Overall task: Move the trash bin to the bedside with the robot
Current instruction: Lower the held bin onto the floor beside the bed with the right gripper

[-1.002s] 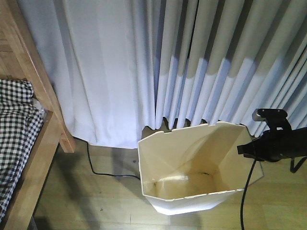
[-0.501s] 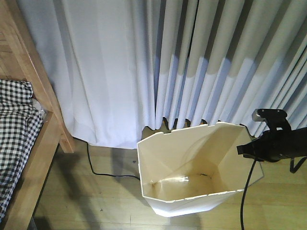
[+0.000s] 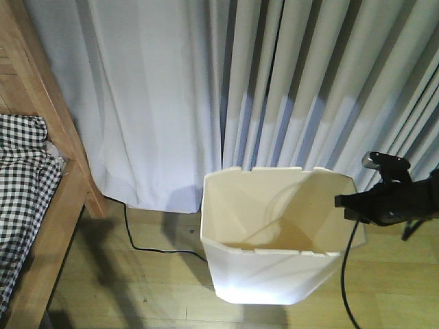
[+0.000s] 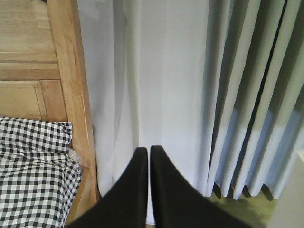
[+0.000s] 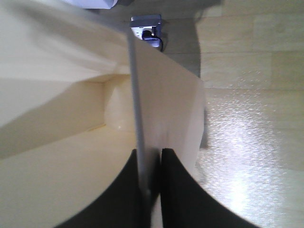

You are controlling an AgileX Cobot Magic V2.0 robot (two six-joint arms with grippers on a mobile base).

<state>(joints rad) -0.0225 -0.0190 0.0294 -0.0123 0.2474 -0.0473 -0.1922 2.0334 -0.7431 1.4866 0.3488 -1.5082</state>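
— Fingers (image 5: 173,190) of the right gripper (image 5: 151,154) pinch the trash bin (image 3: 264,277) by its side wall. One black pad is inside the cream interior and the other outside, with the rim edge running between them.

— And the left gripper (image 4: 146,149)?

— Closed on nothing, tips nearly touching, pointed at the curtain (image 4: 166,71) just beside the bed frame (image 4: 71,71).

— So the whole move hangs on one wall pinch. How would you do it well?

— Squeeze firmly and travel slowly to the left, low over the wooden floor (image 3: 137,288). Thin plastic probably flexes, so the bin could swing or slip out. Mind the black cable (image 3: 164,251) lying between bin and bed.

— Where is the bin now?

— In front of the curtain, right of the bed frame and its checked bedding (image 3: 20,178), near them but apart. The grip is on its right rim. I cannot tell whether its base touches the floor.
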